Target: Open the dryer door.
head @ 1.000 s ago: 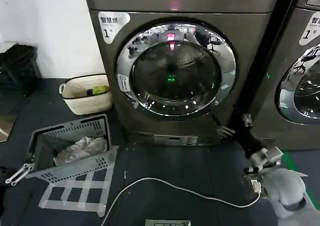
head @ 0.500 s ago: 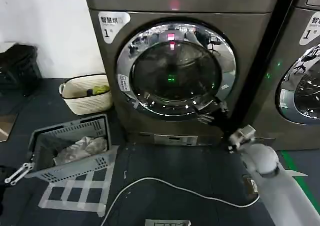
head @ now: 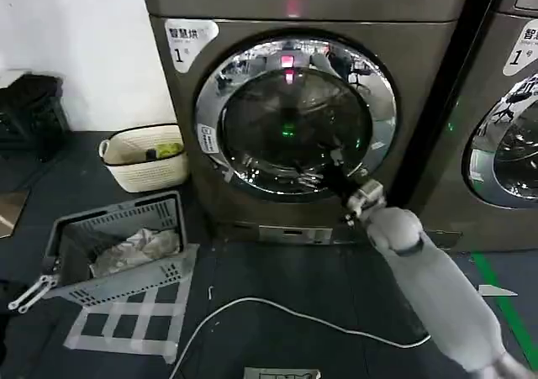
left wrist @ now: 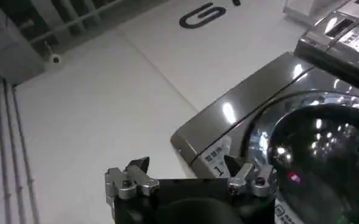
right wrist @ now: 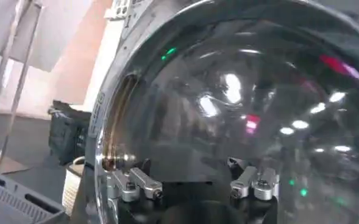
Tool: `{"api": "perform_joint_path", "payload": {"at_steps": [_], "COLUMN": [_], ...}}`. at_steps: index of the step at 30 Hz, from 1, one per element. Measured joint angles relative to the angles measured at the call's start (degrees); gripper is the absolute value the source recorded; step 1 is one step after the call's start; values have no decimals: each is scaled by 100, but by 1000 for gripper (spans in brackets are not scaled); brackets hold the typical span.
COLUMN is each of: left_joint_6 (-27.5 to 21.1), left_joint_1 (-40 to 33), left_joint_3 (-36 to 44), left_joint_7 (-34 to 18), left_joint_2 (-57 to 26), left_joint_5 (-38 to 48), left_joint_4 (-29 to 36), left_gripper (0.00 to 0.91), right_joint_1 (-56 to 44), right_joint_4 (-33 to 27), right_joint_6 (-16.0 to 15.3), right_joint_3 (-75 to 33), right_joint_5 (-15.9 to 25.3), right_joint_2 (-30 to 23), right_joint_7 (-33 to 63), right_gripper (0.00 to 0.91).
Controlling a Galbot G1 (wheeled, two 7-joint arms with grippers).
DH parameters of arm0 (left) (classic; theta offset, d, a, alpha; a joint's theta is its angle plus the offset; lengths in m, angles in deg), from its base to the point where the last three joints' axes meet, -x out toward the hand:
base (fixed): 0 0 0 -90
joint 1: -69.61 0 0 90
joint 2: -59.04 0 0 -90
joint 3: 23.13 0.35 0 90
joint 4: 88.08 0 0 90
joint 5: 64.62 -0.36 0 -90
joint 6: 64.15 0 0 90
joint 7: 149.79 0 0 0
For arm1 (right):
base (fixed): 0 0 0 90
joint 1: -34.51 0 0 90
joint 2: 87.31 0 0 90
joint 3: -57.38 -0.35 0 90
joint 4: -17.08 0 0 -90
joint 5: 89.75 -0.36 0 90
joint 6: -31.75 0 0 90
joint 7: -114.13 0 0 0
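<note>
Nearest in the head view, the grey right arm reaches forward and up, its right hand [head: 334, 171] spread wide against the lower right of the large round dryer door [head: 294, 114], a shiny chrome ring around dark tinted bowl glass. That door sits closed in the front of the bronze-grey front-loading machine [head: 252, 202]. The left hand [left wrist: 188, 178] is held up, facing the wall and the dryer, fingers spread, gripping nothing.

Cream woven basket [head: 145, 156] on the floor, well to the left of the fingers, green item inside. Grey plastic crate [head: 118, 249] nearer, holding crumpled cloth [head: 134, 249]. White cable [head: 286, 316] trails across the dark floor. Second machine [head: 504, 127] to the right of the fingers.
</note>
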Motion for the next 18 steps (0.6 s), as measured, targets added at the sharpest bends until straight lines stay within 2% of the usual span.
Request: {"api": "perform_joint_path", "payload": {"at_steps": [5,18], "left_joint_6": [0,0], "left_joint_1": [7,22], "left_joint_3": [2,-56], "left_joint_7": [11,20], "left_joint_2": [27,51], "left_joint_5": [-16,-11], "left_joint_4": [17,6], "left_gripper": [907,907], "right_joint_1": [232,288], "right_joint_4": [-259,-192], "right_joint_6": [1,-55], "right_joint_3": [173,391], "right_joint_5": [24,38], "right_joint_2": [-215,-428], "right_joint_7": [-3,-78], "right_gripper": [907,907]}}
